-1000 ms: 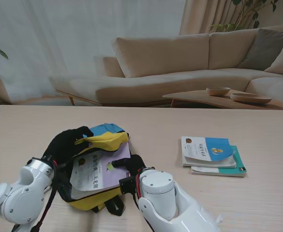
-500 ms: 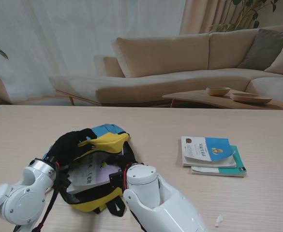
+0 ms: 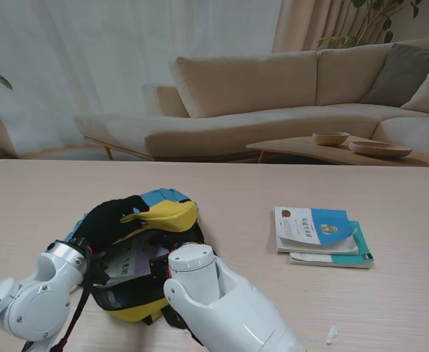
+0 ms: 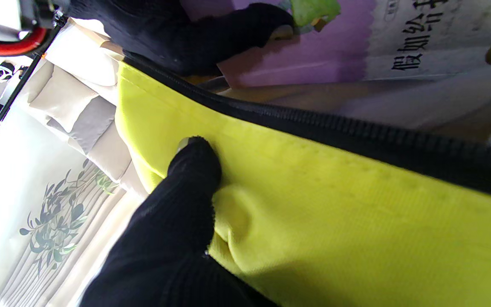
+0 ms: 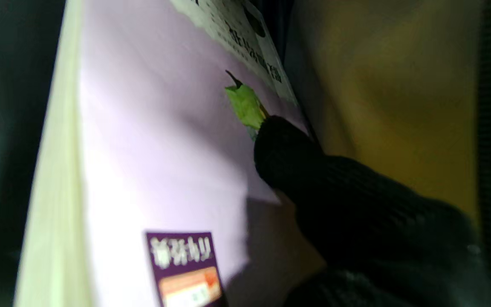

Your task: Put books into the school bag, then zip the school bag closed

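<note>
School bag [image 3: 152, 220], yellow and unzipped, gapes under left robot hand [image 3: 108, 218]; right robot hand [image 5: 335, 200] clamps purple book [image 5: 156, 157].

- On the purple book [image 4: 313, 55] inside the school bag [image 4: 335, 213], I read the large black characters "假如" along its white cover band; the rest runs out of frame.
- Its purple sticker [image 5: 183, 266] carries white characters too blurred to read.
- The two books [image 3: 320, 235] on the table show print too small to read.
</note>
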